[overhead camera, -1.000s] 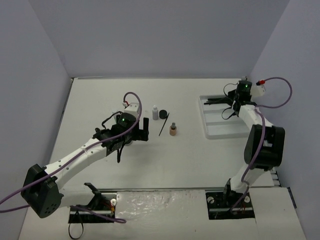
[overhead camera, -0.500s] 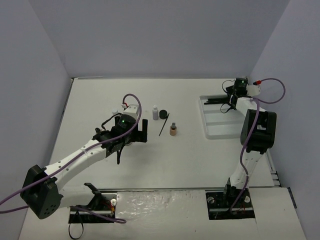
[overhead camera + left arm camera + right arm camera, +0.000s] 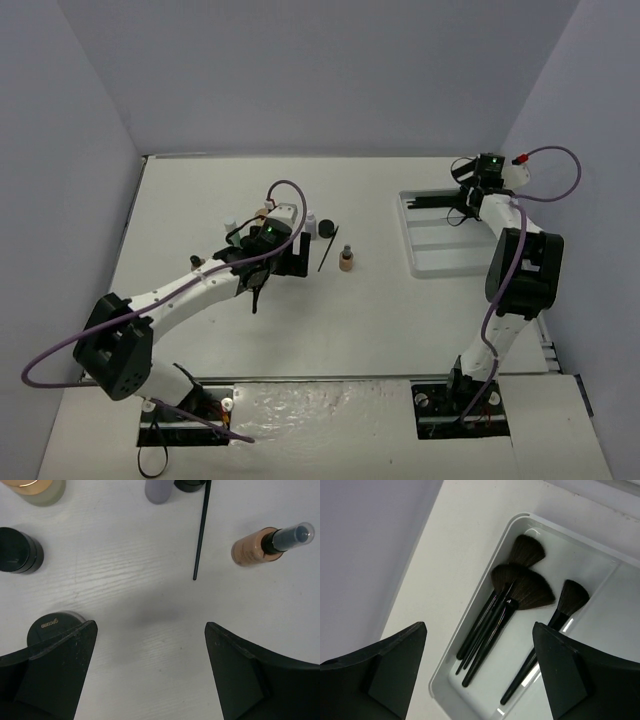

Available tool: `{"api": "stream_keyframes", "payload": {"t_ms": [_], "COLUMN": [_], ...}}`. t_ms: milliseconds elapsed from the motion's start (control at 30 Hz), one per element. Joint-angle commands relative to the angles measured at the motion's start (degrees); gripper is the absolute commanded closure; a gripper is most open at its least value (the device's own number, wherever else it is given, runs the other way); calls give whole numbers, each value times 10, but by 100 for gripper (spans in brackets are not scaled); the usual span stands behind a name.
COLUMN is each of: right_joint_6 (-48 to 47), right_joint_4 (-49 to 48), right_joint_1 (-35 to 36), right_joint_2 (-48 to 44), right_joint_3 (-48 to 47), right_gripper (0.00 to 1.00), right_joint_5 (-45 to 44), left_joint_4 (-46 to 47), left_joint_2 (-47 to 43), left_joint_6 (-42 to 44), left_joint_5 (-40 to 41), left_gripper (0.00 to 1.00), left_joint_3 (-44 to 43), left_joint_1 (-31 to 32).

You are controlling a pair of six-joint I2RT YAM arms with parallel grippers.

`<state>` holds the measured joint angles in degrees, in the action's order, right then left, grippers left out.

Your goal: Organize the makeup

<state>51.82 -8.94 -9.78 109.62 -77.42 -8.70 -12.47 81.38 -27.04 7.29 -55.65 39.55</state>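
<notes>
The thin black brush (image 3: 201,530) is probably the fussiest piece: light and stiff, and lying flat on the table (image 3: 200,200), so there is little to pinch. I would close across the middle of its handle, pressing down to the surface. The tan bottle (image 3: 257,547) with its dark cap seems to stand upright just right of the brush. It looks smooth, round and likely to tip, so it is best gripped low on the body rather than by the cap. Round black jars (image 3: 17,550), a tan jar (image 3: 40,487) and a grey bottle (image 3: 159,490) cluster mid-table, well left of the white tray (image 3: 450,250). They look squat, glossy and probably slippery. The left pincer (image 3: 150,627) is spread wide and holds nothing. It hovers over bare table near the brush's tip, with another black jar (image 3: 50,625) partly under one finger. The right pincer (image 3: 479,630) is also wide open and empty, above the tray's far compartment, where several fluffy black brushes (image 3: 522,587) lie.
</notes>
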Motion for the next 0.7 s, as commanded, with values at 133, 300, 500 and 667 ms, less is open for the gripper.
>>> {"api": "stream_keyframes", "payload": {"t_ms": [133,300,500,667], "right_joint_6": [-80,-73,-76,-93], "right_joint_4": [8,11,14,23], "right_joint_1": [-2,-1,34,60], "right_joint_2": [-221,-291,-335,-354], "right_joint_3": [66,116,135,143], "right_gripper": [11,10,9,9], "right_joint_5": [59,111,126,127], "left_joint_4": [69,62,57,55], "left_joint_2": [133,211,266,292], "left_joint_6": [15,30,50,57], "left_joint_5": [-41,-43,-41,-43], "left_gripper": [31,52,64,70], "left_joint_3": [-122,-180,-220,-234], "left_joint_1": [15,27,29,32]}}
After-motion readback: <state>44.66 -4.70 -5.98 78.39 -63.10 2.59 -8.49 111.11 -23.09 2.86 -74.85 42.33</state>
